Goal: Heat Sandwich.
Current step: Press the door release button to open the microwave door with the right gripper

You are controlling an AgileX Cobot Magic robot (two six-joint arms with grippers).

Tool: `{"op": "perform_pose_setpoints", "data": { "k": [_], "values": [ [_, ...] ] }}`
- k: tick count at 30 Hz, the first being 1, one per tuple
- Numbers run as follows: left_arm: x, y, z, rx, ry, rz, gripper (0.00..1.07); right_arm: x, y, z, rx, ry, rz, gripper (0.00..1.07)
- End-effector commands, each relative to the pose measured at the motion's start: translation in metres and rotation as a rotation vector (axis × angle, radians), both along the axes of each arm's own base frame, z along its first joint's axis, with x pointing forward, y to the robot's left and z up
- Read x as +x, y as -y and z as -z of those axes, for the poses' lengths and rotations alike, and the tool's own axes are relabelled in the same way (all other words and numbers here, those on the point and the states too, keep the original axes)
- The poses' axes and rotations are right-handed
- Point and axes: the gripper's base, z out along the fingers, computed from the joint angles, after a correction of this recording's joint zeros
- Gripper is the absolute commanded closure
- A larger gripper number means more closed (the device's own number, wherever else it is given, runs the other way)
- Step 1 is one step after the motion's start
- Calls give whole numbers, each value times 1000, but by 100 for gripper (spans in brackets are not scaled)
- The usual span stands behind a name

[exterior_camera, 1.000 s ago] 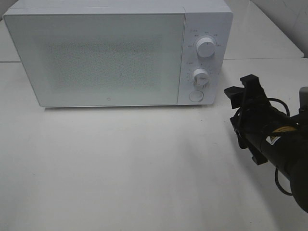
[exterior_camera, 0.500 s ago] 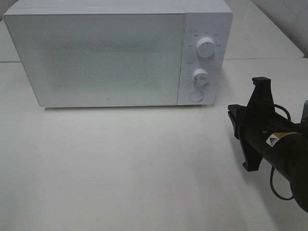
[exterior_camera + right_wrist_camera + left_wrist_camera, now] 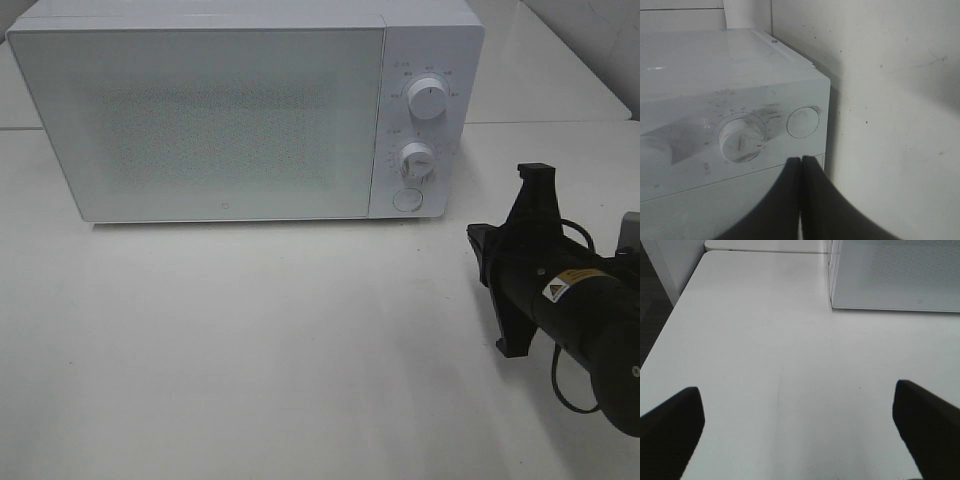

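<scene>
The left fingers [image 3: 671, 434], black and blunt, stand wide apart with nothing between them, hovering over bare white worktop [image 3: 250, 340]. Ahead of them and off to one side sits the near corner of a boxy white microwave oven [image 3: 220, 120] with its frosted, speckled door closed. Across its front, past the door, a narrow control panel carries a white upper dial [image 3: 428, 100], a white lower dial [image 3: 417, 160] and, below them, a flat round white button [image 3: 407, 199]. Further right, the right fingers [image 3: 790, 200], also black, are pressed together and hold nothing. They point at the panel with a gap between, and the round button lies just ahead of their tips, the lower dial right beside it.

The sandwich appears in no view. It may be behind the frosted door, but that cannot be told.

Judged from here, a push aimed at the button could land off-centre and nudge the lower dial instead, changing a setting. A hard push could slide the oven back across the smooth worktop.
</scene>
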Motion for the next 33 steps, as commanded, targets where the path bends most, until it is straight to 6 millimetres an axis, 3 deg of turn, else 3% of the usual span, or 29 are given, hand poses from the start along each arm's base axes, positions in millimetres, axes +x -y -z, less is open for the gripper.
{"op": "perform_pose_setpoints", "data": {
  "k": [1,22,33],
  "values": [
    [-1,0,0,-1,6,-2,9,10,-9,5,17,-5,-8,107],
    [-1,0,0,-1,6,-2,9,65,-47,27,69,-52,39,107],
    [-1,0,0,-1,6,-2,9,98,-48,32,52,-70,54,107]
  ]
}}
